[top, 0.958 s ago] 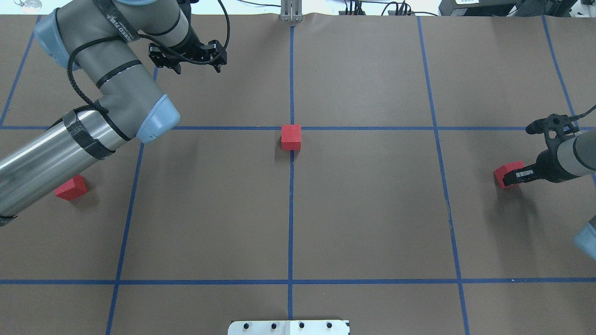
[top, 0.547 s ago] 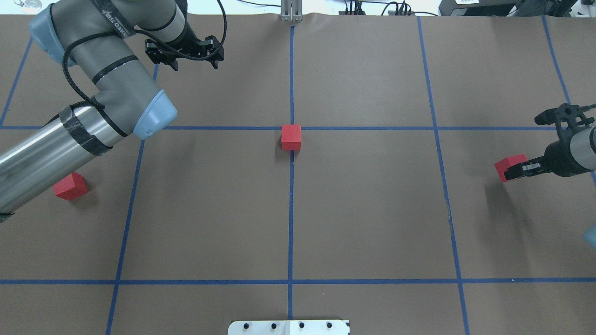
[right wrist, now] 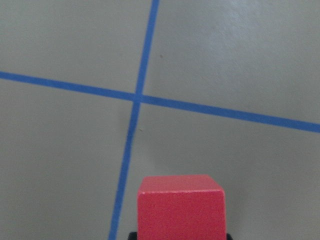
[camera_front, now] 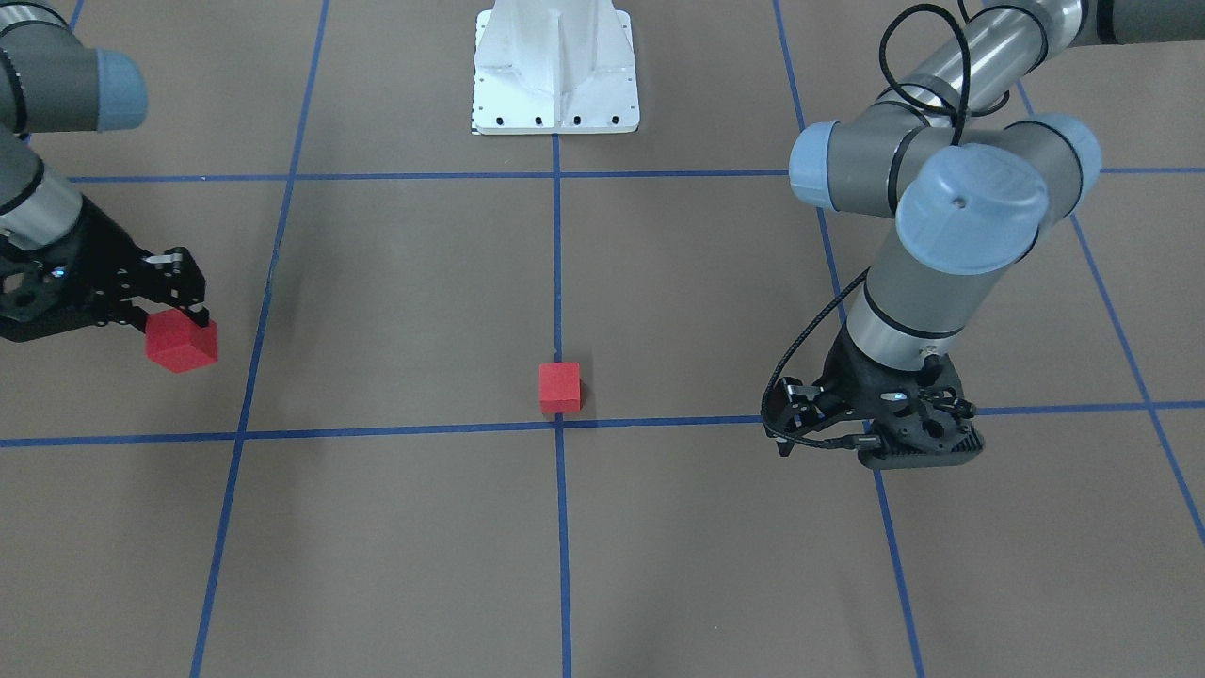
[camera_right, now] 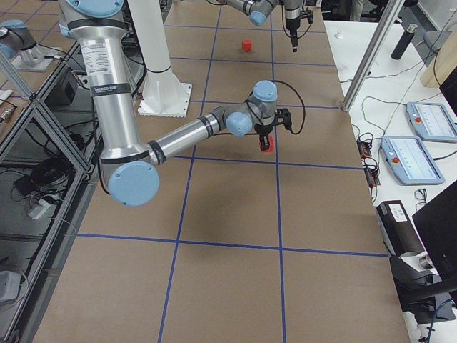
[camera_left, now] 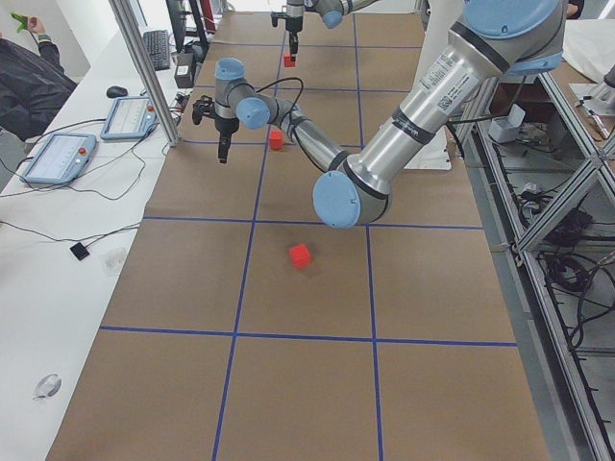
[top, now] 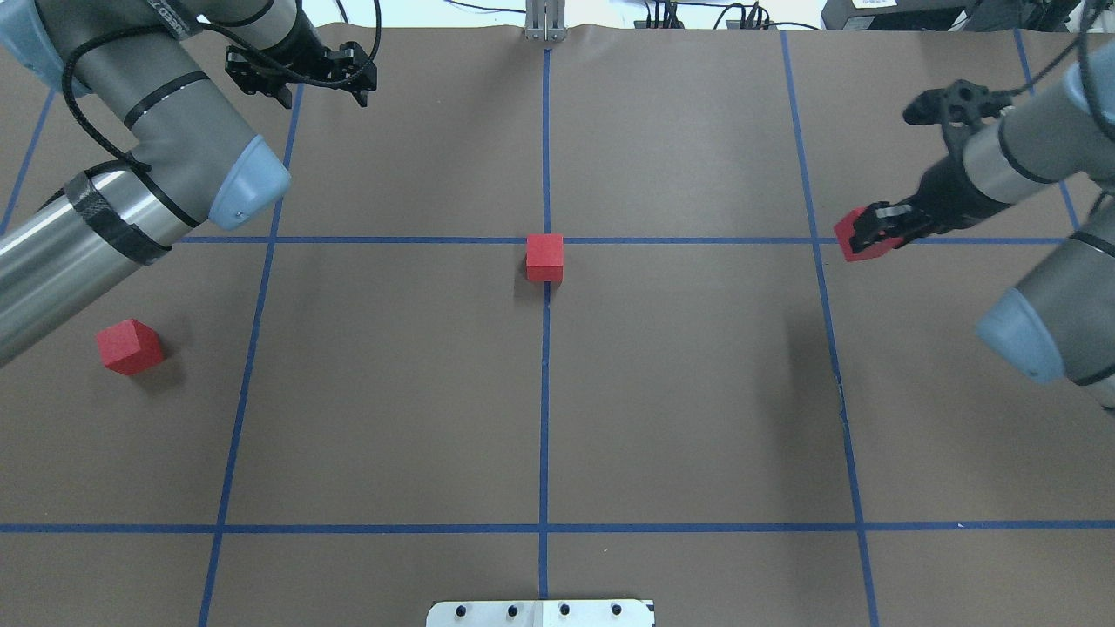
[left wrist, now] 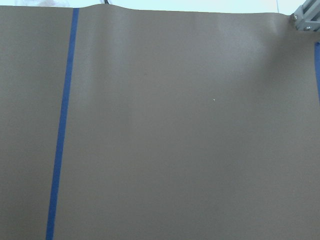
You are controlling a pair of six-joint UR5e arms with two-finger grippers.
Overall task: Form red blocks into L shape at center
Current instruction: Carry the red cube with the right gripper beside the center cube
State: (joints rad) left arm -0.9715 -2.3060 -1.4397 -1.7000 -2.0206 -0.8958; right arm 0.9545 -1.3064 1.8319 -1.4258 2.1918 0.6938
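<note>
One red block (top: 544,257) rests on the table, touching the near side of the center tape crossing (top: 545,239); the front-facing view shows it too (camera_front: 559,387). My right gripper (top: 871,231) is shut on a second red block (top: 852,244) and holds it above the table, right of the center. That block fills the bottom of the right wrist view (right wrist: 181,205). A third red block (top: 129,346) lies turned at the near left. My left gripper (top: 324,94) is open and empty at the far left, well away from all blocks.
A white base plate (top: 540,612) sits at the near edge. A metal post (top: 544,22) stands at the far edge on the centre line. The left arm's elbow (top: 248,187) hangs over the left grid squares.
The right gripper has lifted its red block off the table and carried it away from the robot and left, toward the center. The left gripper has moved further away and left.
</note>
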